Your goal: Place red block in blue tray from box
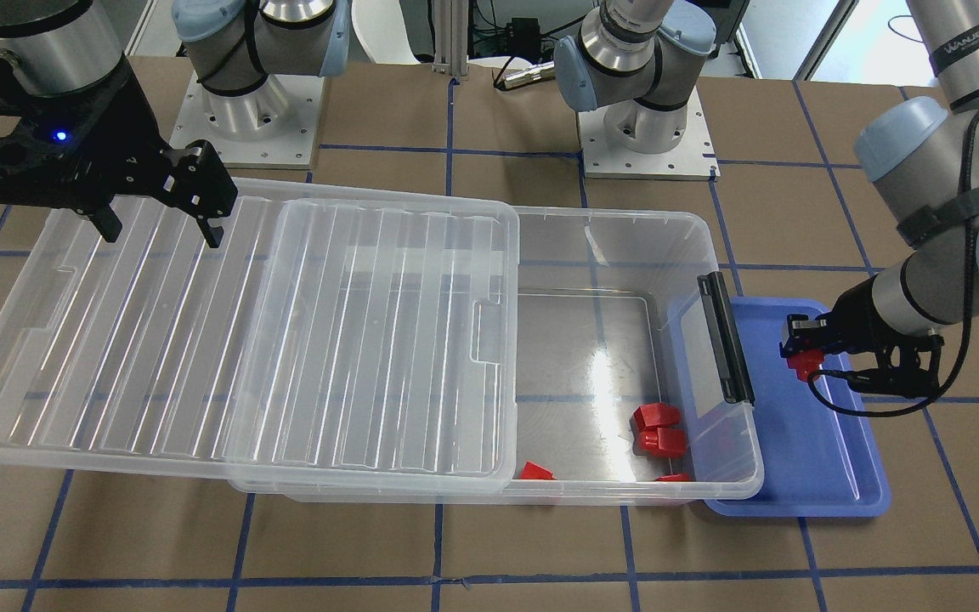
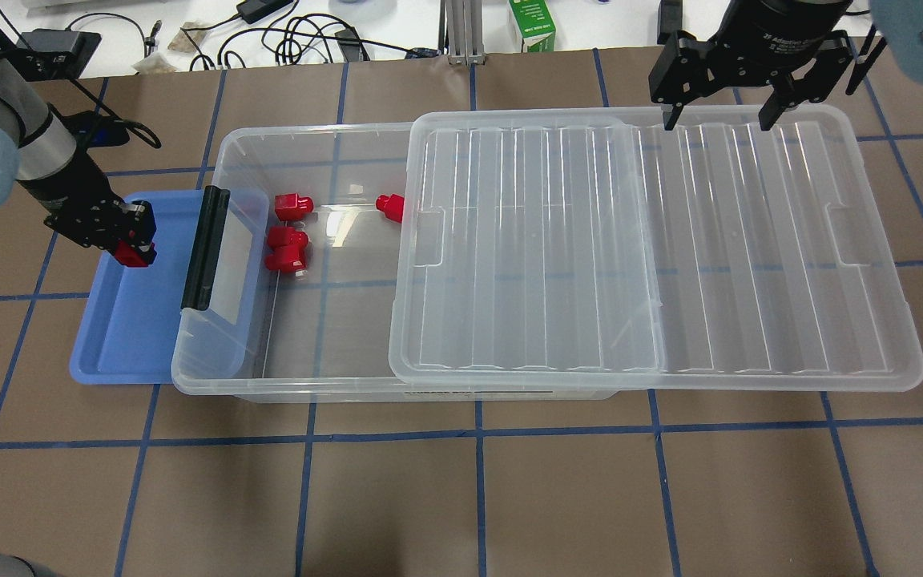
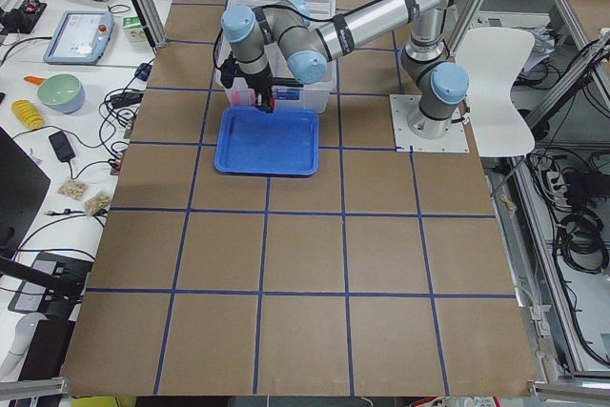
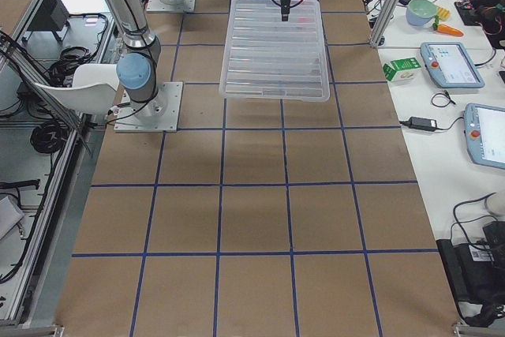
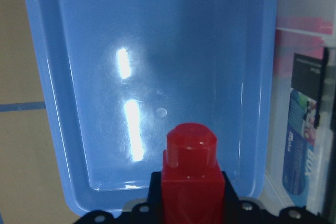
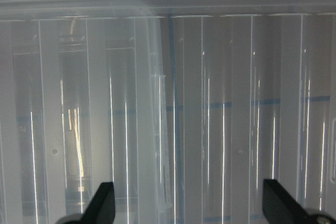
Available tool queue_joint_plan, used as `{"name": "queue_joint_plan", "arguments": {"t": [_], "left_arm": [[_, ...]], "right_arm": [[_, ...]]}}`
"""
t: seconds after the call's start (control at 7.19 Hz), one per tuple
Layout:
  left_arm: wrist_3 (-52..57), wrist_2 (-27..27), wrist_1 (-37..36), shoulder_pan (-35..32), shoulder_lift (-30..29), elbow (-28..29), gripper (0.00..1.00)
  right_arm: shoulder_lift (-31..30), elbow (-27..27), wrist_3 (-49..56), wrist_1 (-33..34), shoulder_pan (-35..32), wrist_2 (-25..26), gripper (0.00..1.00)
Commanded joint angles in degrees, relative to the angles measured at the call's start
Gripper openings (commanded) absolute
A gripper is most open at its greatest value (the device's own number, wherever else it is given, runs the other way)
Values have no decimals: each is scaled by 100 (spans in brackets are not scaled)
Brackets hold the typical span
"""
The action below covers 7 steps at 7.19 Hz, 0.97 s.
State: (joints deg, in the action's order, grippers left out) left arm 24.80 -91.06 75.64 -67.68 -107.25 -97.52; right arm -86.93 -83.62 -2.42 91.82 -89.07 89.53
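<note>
Left gripper [image 1: 802, 348] is closed on one red block [image 5: 191, 171], pinching its square body between the jaws with the round stub pointing down. The block hangs over the blue tray [image 2: 121, 344], above the tray's far half and clear of the floor, which is bare beneath it. The tray lies against the latch end of the box [image 2: 333, 135]. Several more blocks [image 2: 293, 207] remain on the box floor near that end. The lid [image 2: 670, 240] is slid along the box, so the latch end is uncovered. Right gripper [image 2: 716, 122] hovers with jaws wide apart and empty over the lid's far edge.

Step in hand, as judged: delivery, with pick and carry done. The next move calls for a short descent toward the tray floor, then opening the jaws. A low release should keep the block from bouncing or rolling to the rim.
</note>
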Motion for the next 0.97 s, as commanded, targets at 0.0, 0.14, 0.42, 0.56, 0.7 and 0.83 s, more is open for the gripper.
{"name": "queue_joint_plan", "arguments": {"t": [0.0, 0.14, 0.42, 0.56, 0.7, 0.83], "left_arm": [[7, 0, -479, 71, -287, -224, 0], [24, 0, -550, 202, -445, -224, 0], [-10, 9, -621, 256, -682, -224, 0], [-19, 9, -882, 256, -840, -233, 0], [-11, 9, -963, 256, -920, -215, 0], [-11, 35, -964, 256, -964, -215, 0]], "right_arm": [[1, 3, 13, -41, 30, 3, 100], [1, 12, 13, -41, 30, 3, 100], [10, 29, 275, -24, 213, 12, 100], [-42, 38, 669, -67, 528, 3, 100], [-130, 12, 1221, -85, 914, 12, 100], [-174, 21, 1861, -225, 1405, 12, 100]]}}
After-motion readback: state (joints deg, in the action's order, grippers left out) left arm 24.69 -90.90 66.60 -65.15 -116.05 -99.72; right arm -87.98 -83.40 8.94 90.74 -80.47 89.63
